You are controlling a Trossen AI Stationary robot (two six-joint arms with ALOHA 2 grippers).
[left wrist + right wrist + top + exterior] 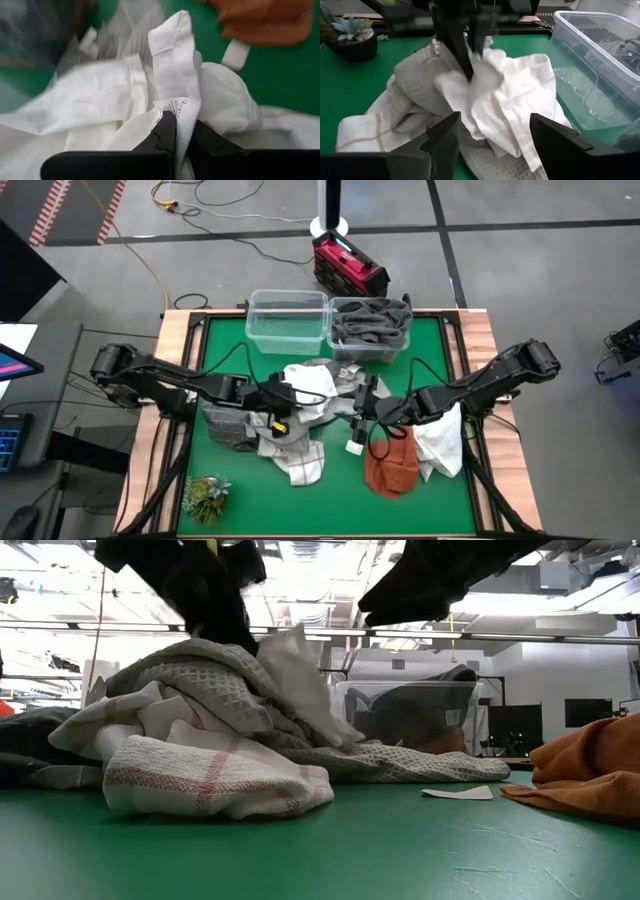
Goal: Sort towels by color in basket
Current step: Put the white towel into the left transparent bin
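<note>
High view: the left gripper (296,396) is pinching a white towel (310,383) at the top of the towel pile (270,425) in the middle of the green table (440,500); the right gripper (362,412) is hovering just beside it, facing it. Beyond both grippers, an empty clear bin (287,320) is sitting beside a bin of dark grey towels (370,326). A rust orange towel (391,463) is lying under the right arm.

Low view: the white towel (300,675) is standing up out of the pile, under the dark grippers; a checked towel (215,780) is lying in front.

Left wrist view: the fingers (165,132) are clamping narrowly on a fold of the white towel (172,60).

Right wrist view: the right gripper (492,137) is spreading wide, holding nothing; ahead of it the left gripper (468,70) is nipping the white towel (515,95). A small plant (352,37) is sitting beyond the pile.
</note>
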